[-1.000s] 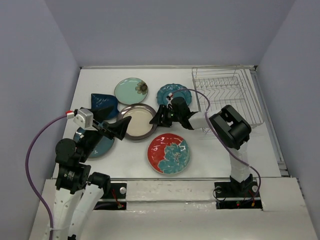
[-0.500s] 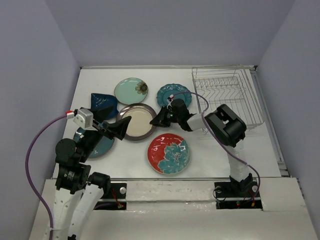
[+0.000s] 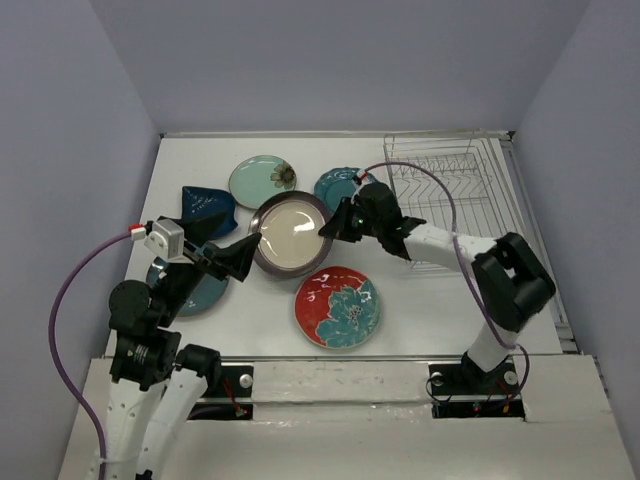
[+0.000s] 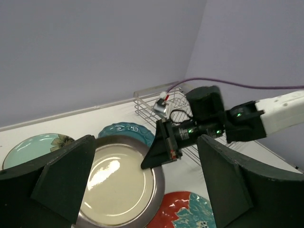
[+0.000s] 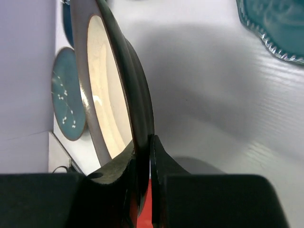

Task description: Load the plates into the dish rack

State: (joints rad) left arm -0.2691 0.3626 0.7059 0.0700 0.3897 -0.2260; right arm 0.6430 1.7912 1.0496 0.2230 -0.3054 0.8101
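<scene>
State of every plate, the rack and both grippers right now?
cream plate: tilted up, rim pinched by right gripper
red plate: flat on table
scalloped teal plate: flat on table
pale mint plate: flat on table
navy plate: on table
blue-teal plate: on table, partly hidden
dish rack: empty
left gripper: open, empty
right gripper: shut on cream plate

The right arm reaches out long to its left, its tool (image 3: 332, 227) pinched tight on the rim of the cream plate (image 3: 288, 232). The left tool (image 3: 238, 259) hangs facing it, fingers spread wide.
</scene>
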